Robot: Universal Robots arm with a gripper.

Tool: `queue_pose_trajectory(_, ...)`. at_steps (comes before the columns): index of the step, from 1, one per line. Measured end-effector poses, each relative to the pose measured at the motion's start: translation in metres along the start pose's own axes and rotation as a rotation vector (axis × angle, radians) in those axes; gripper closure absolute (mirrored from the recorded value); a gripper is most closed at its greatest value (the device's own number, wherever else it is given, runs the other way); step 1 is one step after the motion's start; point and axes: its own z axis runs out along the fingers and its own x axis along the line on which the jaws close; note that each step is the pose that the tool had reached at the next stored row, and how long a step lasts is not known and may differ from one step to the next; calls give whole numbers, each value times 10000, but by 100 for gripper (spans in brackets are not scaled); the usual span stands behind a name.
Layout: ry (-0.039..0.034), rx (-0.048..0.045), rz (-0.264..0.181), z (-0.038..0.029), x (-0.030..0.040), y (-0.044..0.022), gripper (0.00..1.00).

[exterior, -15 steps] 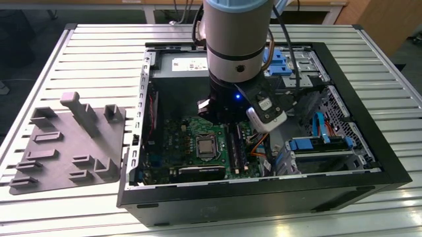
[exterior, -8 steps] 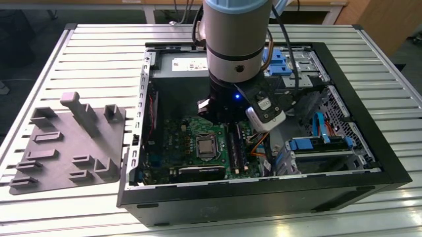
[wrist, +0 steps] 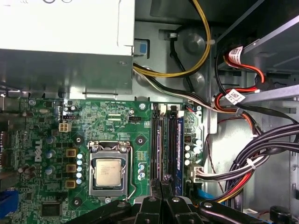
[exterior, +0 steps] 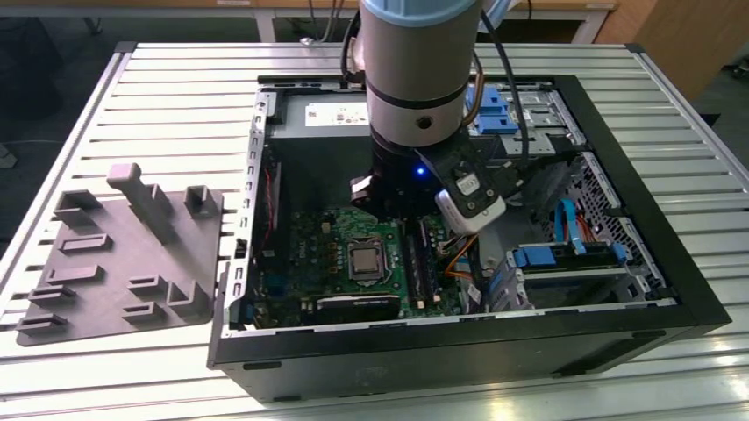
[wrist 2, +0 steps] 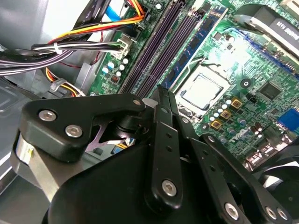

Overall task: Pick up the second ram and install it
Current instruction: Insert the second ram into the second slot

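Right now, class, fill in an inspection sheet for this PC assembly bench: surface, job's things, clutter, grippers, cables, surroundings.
Surface: slatted metal table carrying an open PC case.
Job's things: memory slots on the motherboard; a blue-faced stick stands in one.
Clutter: grey moulded tray at the exterior view's left.
Grippers: gripper inside the case, just above the slots.
Cables: black bundle beside the board.
Surroundings: wooden furniture beyond the table.
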Motion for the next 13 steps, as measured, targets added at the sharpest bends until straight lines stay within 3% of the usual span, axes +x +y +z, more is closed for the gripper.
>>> queue_pose_trajectory(13, 0, -1, 1, 34, -2, 38, 89)
